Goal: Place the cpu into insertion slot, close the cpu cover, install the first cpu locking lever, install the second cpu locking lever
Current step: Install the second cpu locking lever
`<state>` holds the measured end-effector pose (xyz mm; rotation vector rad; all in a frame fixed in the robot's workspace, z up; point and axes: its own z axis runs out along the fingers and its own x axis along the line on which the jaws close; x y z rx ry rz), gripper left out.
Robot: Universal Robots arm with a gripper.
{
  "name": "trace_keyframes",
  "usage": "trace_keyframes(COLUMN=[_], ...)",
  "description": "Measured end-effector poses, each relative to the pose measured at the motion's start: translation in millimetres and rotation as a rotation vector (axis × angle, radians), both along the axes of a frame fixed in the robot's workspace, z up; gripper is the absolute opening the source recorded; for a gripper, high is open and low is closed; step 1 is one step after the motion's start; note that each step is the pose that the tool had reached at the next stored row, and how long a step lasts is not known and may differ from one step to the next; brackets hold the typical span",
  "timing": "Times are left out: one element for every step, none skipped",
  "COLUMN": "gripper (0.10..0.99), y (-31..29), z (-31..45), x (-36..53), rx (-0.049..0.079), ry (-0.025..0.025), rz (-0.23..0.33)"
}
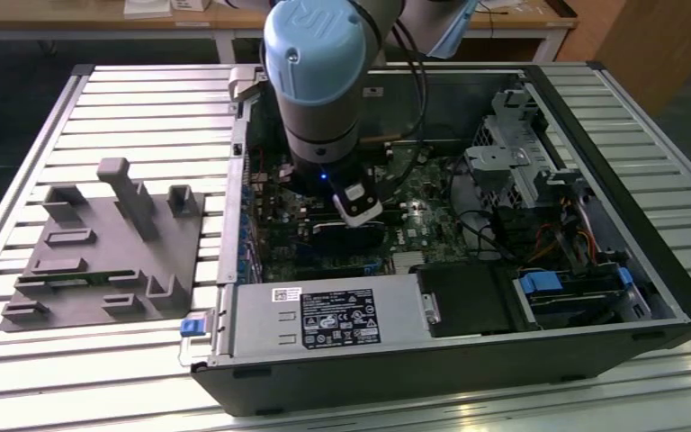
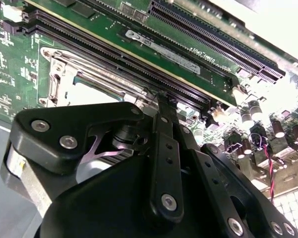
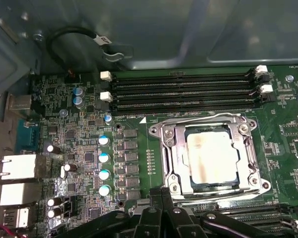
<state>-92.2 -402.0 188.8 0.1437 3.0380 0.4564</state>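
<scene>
The cpu [image 3: 212, 157] is already lying flat in the insertion slot [image 3: 175, 184], its pale tan-silver face showing through the window of the cpu cover [image 3: 173, 154], which is sitting down over it as a thin silvery frame. The gripper [image 3: 161, 194] is hanging just beside the socket's near edge, its black fingers [image 2: 165, 130] drawn together into one narrow tip with nothing between them, so the jaws are looking closed and empty. In the exterior view the arm [image 1: 319, 81] is reaching down into the open case [image 1: 466, 360] over the board [image 3: 79, 148]. As a judgement, the chip is light, rigid and fragile, best touched only at its edges, never pressed on its face; the cover is thin sheet metal, stiff but springy, likely slippery under the tip. Any levers are thin sprung wire along the socket's sides, best pushed near their free ends, though I cannot make out whether they are latched.
</scene>
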Motion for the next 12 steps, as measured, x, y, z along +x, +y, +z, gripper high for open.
trace_keyframes(gripper=[0.106,0.106,0.106,0.106,0.106,0.106,0.106,0.106,0.106,0.106,0.106,0.106], y=[0.0,0.0,0.0,0.0,0.0,-0.1,0.0,0.0,0.0,0.0,0.0,0.1], z=[-0.5,-1.1,-1.7,-2.3,-2.8,-3.0,-3.0,-3.1,-3.1,-2.8,-2.2,-1.3], x=[-0.1,-0.1,-0.1,-0.2,-0.2,-0.2,-0.2,-0.2,-0.2,-0.2,-0.1,-0.1], rx=[0.000,0.000,0.000,0.000,0.000,0.000,0.000,0.000,0.000,0.000,0.000,0.001], ry=[0.0001,0.0002,0.0003,0.0002,0.0001,0.0001,0.0001,0.0001,0.0000,-0.0001,-0.0003,-0.0007], rz=[0.000,0.001,0.001,0.001,0.001,0.001,0.001,0.001,0.001,0.001,0.001,0.001])
